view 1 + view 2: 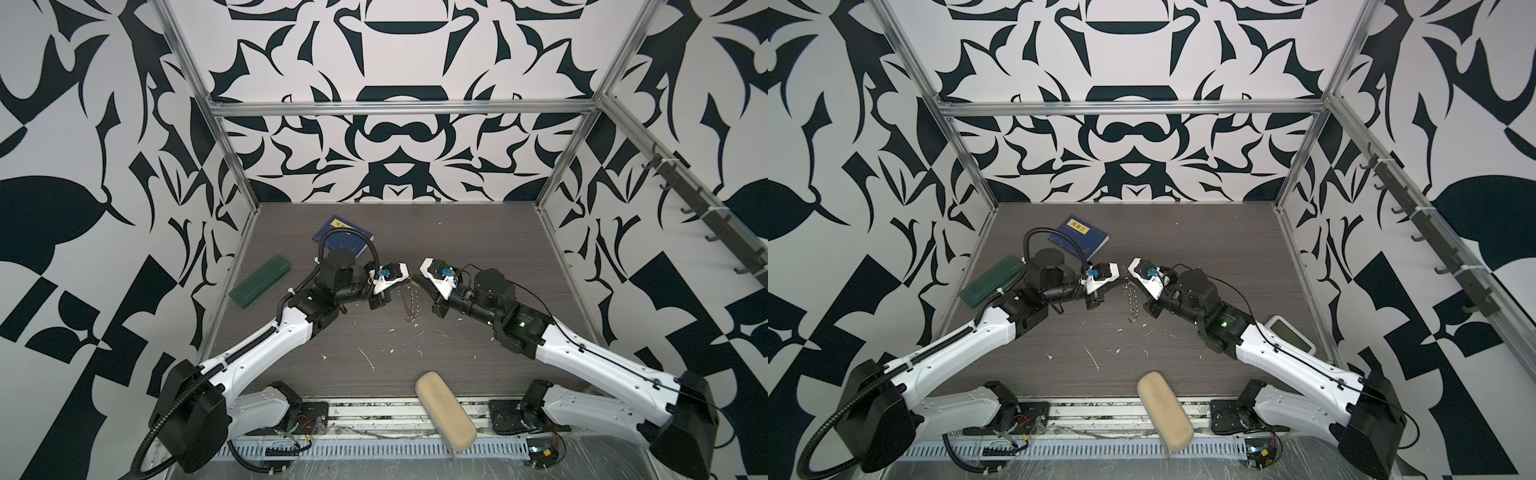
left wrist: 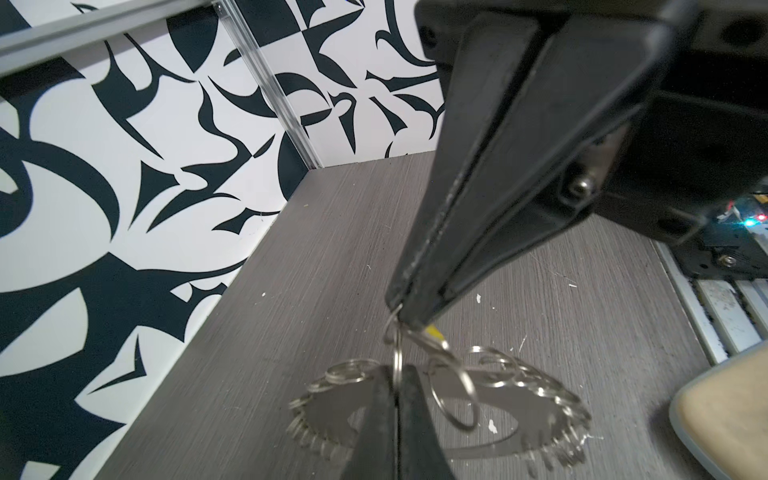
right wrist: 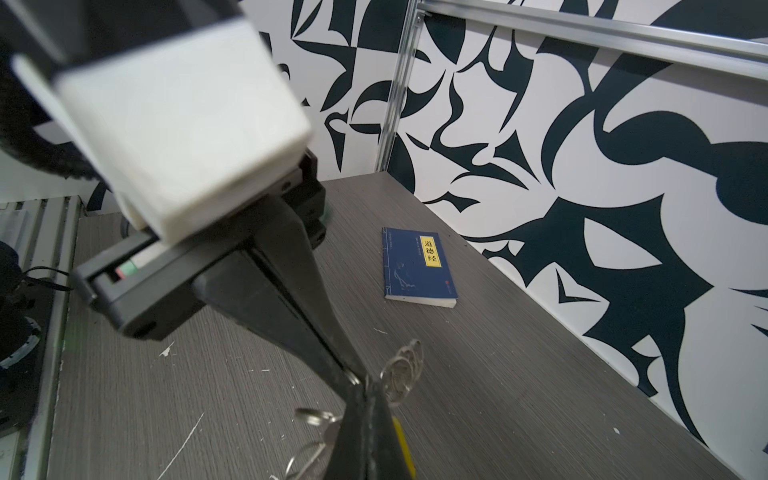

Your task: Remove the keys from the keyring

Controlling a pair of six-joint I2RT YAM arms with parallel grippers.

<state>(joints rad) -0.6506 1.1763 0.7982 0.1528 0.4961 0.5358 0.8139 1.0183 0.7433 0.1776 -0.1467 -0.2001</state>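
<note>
The right gripper (image 2: 409, 313) pinches the keys (image 2: 434, 331), the left gripper (image 2: 394, 380) nips a small ring (image 2: 397, 351), keyring (image 2: 328, 415) dangling. Unthreading step, I'd say; next, the right gripper opens and lets go.

One keyring (image 2: 328, 415), one tag (image 2: 434, 331), one book (image 3: 417, 266).

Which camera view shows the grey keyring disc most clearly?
The left wrist view: the keyring shows its flat face, central hole and fringe of wire rings, though partly hidden. In both top views it hangs edge-on, a thin strip. The right wrist view shows only a few of its rings.
</note>
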